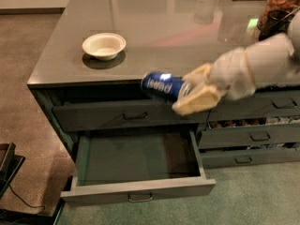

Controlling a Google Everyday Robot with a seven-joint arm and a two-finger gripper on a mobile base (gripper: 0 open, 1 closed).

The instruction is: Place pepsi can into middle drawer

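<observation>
Grey counter [178, 27] w/ glossy top fills most of the view, set on greenish carpet [253, 196] at front and brown floor [28, 64] at left. Below the top, the middle drawer [136, 189] is pulled far out toward the camera, its dark grey-green inside in full view, pale loop handle at centre of the low front panel. Above it sits a shut wide drawer [93, 117] w/ dark handle; narrower grey drawers [262, 136] stack at right. The robot's pale arm [262, 64] reaches in from the right edge, across the counter's front lip. Its gripper [183, 93], cream fingers [199, 100] narrowed around the load, grips the pepsi can [161, 85] by one end. Can lies sideways in the air, lettering upside down, just in front of the counter edge and the upper drawer's face, above the open drawer's back right part, not touching it. A cream bowl [104, 45] stands on the counter's left part, well apart from can. A jar [281, 3] sits at the far right corner.
</observation>
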